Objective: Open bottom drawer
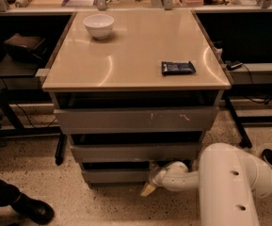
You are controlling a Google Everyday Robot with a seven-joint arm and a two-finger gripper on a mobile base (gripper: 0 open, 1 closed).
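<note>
Btm centre of frame: white gripper (149, 186) at right end of plain grey flat-fronted bottom drawer (114, 175); grip state – can't tell. Risk: slip off handleless front, or jam from off-centre pull.

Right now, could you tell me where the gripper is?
Low in the camera view, the gripper sits at the right end of the bottom drawer front, near the floor.

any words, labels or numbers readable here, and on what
No text can be read.
Packet on the table: any print is too blurred to read.
Bowl: plain, no text.
Bottom drawer, with the gripper at its front: no label visible.
</note>
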